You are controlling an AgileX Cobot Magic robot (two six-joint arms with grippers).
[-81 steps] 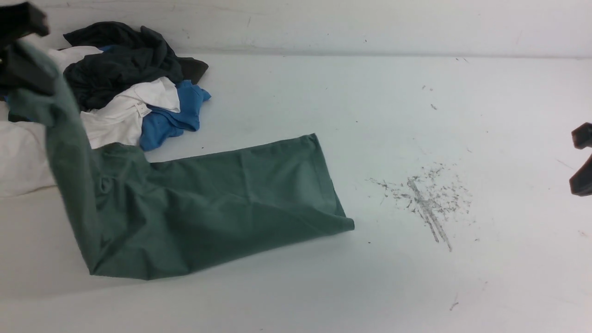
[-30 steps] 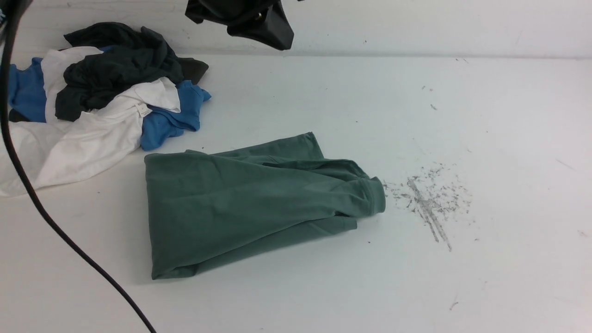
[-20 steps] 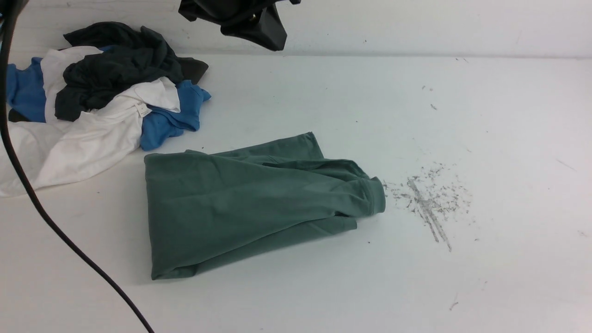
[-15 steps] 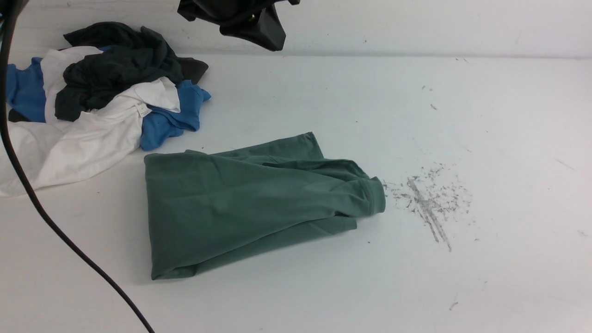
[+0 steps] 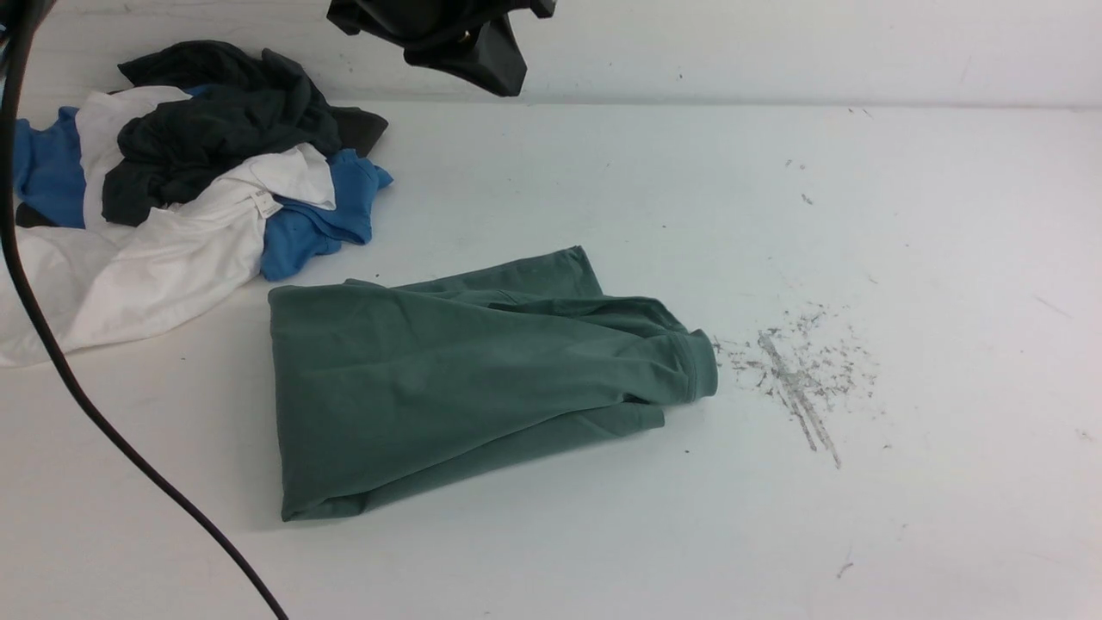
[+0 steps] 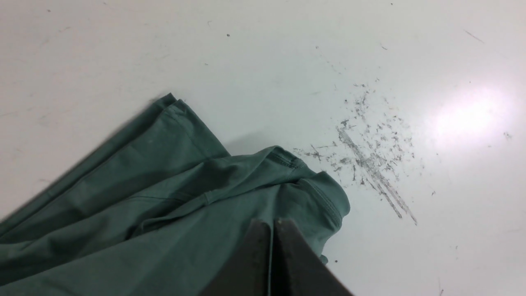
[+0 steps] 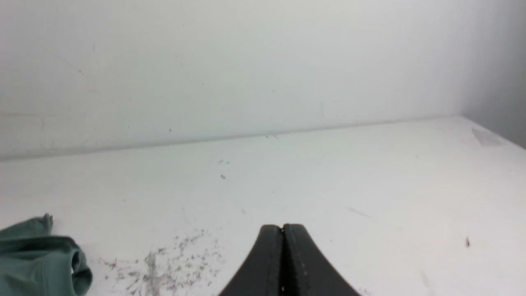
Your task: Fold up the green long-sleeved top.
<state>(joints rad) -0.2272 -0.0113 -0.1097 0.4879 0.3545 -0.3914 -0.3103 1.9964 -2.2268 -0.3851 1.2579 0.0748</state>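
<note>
The green long-sleeved top (image 5: pixel 448 387) lies folded into a compact bundle in the middle of the white table, with a cuffed sleeve end (image 5: pixel 702 366) on top at its right edge. My left gripper (image 5: pixel 504 82) hangs high above the table's far side. In its wrist view the left gripper (image 6: pixel 273 222) is shut and empty above the green top (image 6: pixel 144 213). My right gripper (image 7: pixel 282 227) is shut with nothing in it over bare table. It is outside the front view. The top's right end (image 7: pixel 37 255) shows off to one side of it.
A pile of other clothes lies at the back left: a dark charcoal garment (image 5: pixel 215 120), a white one (image 5: pixel 155 267) and a blue one (image 5: pixel 318 224). A black cable (image 5: pixel 52 344) hangs down the left side. Grey scuff marks (image 5: pixel 796 370) lie just right of the top. A white wall (image 5: pixel 775 43) closes the back.
Since the earliest frame the raised left part of the top has been laid over to the right and let go. Over the last second the left gripper drifted slightly left.
</note>
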